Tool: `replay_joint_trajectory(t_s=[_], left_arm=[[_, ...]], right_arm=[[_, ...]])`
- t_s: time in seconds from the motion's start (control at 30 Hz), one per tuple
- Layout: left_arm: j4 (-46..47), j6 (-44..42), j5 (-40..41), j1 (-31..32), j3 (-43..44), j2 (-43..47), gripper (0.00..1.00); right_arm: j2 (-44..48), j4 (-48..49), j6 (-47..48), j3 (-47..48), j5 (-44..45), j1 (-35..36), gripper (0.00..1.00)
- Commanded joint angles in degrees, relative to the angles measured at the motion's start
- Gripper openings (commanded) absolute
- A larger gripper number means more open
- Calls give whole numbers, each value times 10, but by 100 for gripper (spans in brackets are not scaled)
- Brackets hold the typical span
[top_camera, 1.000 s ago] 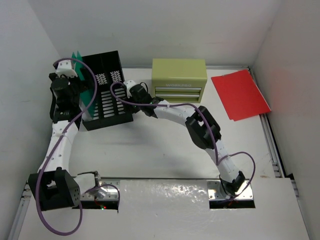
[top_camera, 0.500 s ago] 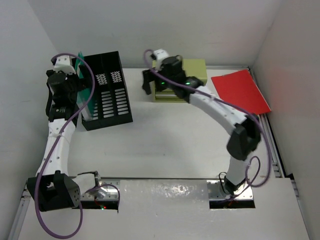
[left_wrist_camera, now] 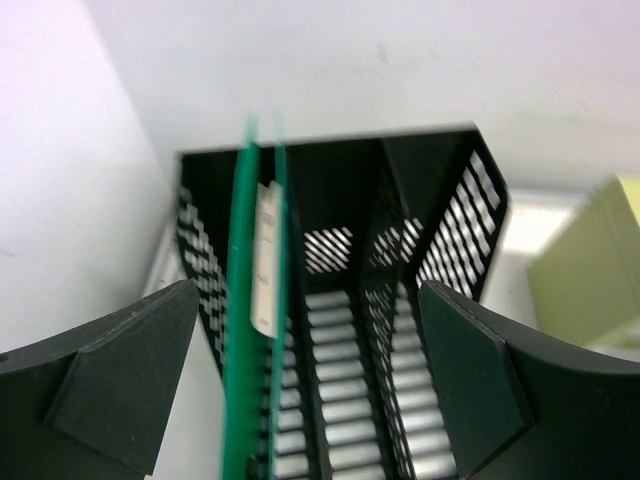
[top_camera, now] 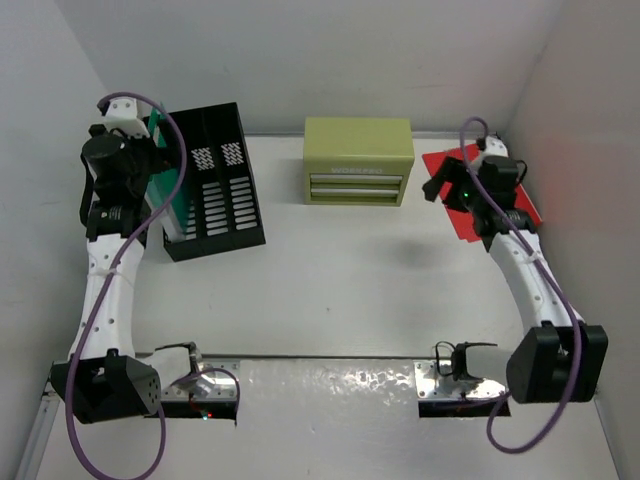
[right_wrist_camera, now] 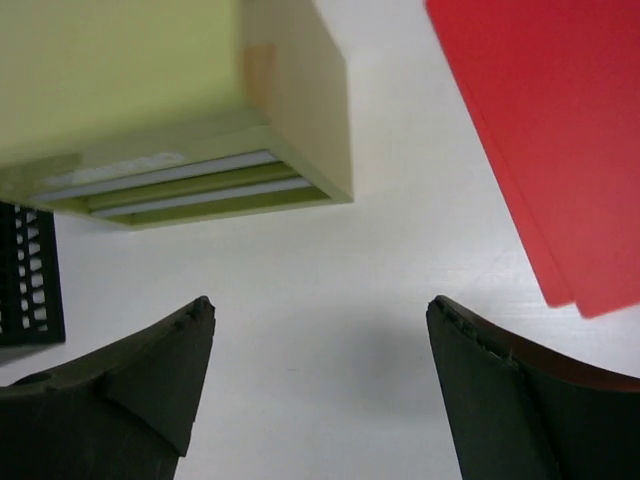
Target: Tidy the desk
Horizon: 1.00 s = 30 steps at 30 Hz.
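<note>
The desk (top_camera: 330, 290), a white tabletop walled in white, spreads beneath both arms. At its far-left corner stands a black slotted file rack (top_camera: 212, 185), at the middle of the far edge an olive-green drawer chest (top_camera: 358, 160), drawers shut, and at the far right a red folder (right_wrist_camera: 545, 150) lies flat. A green folder (left_wrist_camera: 240, 330) stands upright in the rack's leftmost slot, a pale sheet showing between its covers. The left claw (left_wrist_camera: 308, 300) hangs above the rack, looking down into it, fingers spread wide; the green folder's top edge rises in the gap nearer the left finger, touching neither. The right claw (right_wrist_camera: 320, 310) hangs above the red folder's near-left part, also spread wide and gripping nothing; its wrist view shows bare desk between the fingers, the chest to the upper left, the red folder to the upper right.
</note>
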<state>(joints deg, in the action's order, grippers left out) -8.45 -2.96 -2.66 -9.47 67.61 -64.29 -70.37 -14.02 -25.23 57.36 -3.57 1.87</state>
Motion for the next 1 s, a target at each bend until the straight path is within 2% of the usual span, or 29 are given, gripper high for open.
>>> replay_joint_trajectory(t_s=[0.0,0.1,0.27,0.4,0.47,0.7,0.97], left_arm=[[-34,-25,-76,-4,15,6,91],[-66,-53,-99,-4,21,1,91],[-117,-91,-123,-4,32,-21,91],[-132,-97,-106,-5,46,-39,91],[-141,-101,-94,-5,55,-43,91],[-170,-101,-32,-5,75,-54,91],[-187,-105,1,-4,98,-32,91]], right_arm=[[-20,95,-90,-70,-124,-88,83],[-68,198,-140,-113,-147,-184,78],[-142,312,-176,-160,-122,-247,78],[-215,506,-262,-206,-133,-302,73],[-264,564,-292,-212,-153,-331,70],[-343,573,-283,-173,-137,-354,67],[-411,632,-329,-143,-106,-371,63]])
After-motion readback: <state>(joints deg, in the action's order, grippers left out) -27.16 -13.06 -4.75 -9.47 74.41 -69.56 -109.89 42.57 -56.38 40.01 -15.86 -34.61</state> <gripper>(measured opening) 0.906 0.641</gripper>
